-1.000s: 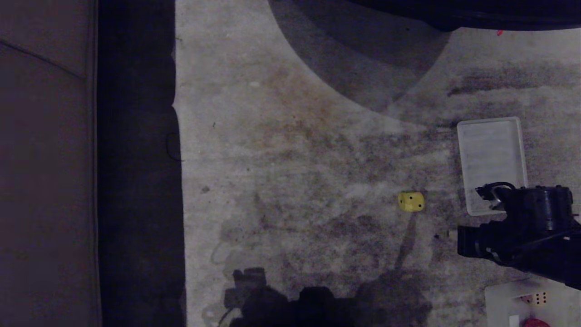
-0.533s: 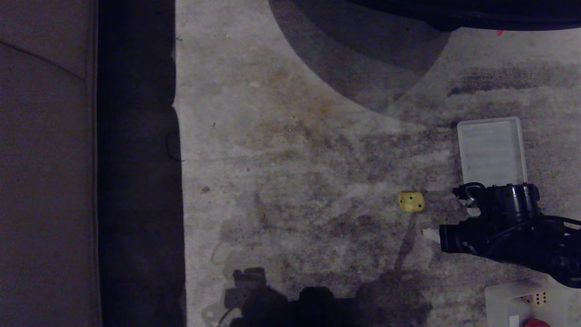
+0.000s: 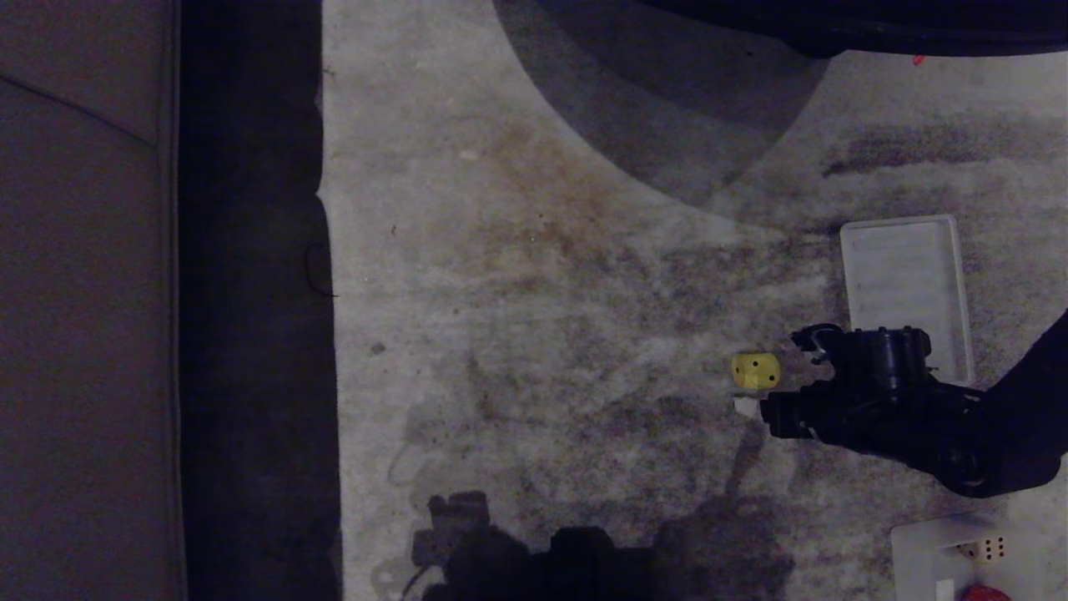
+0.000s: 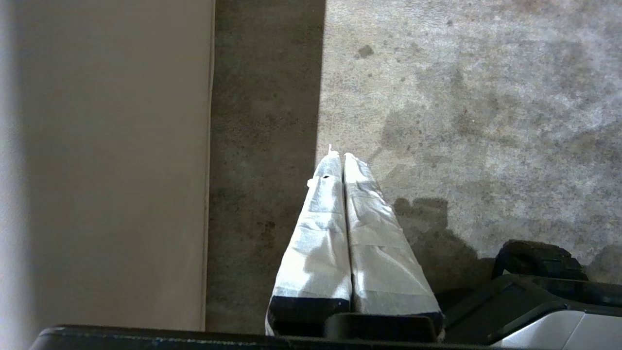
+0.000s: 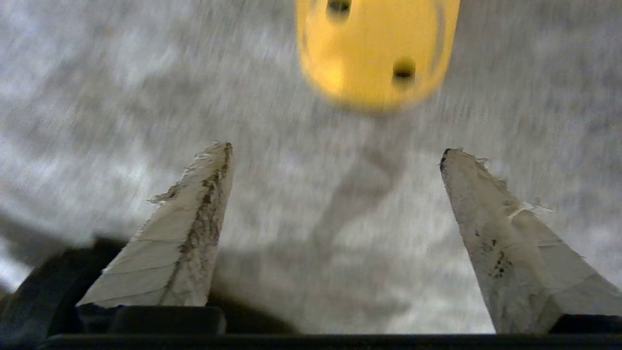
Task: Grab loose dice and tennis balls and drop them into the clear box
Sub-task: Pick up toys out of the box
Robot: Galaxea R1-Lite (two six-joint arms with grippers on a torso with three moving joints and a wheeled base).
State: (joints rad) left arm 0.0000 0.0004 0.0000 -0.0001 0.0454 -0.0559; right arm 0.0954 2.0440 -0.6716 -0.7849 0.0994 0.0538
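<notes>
The yellow die is lying loose on the stained grey carpet, dark dots showing on its faces; no brand, label or writing is being shown anywhere in view. The right gripper is being held low, just beside the die, its taped fingers spread wide apart with nothing between them and the die sitting just beyond the tips, untouched. The clear box is being seen only partly at the near right edge of the head view, with a beige die and something red inside. A flat clear lid panel is lying beyond the right arm. The left gripper is being kept parked beside a pale upholstered seat, its white-wrapped fingers pressed together on nothing.
</notes>
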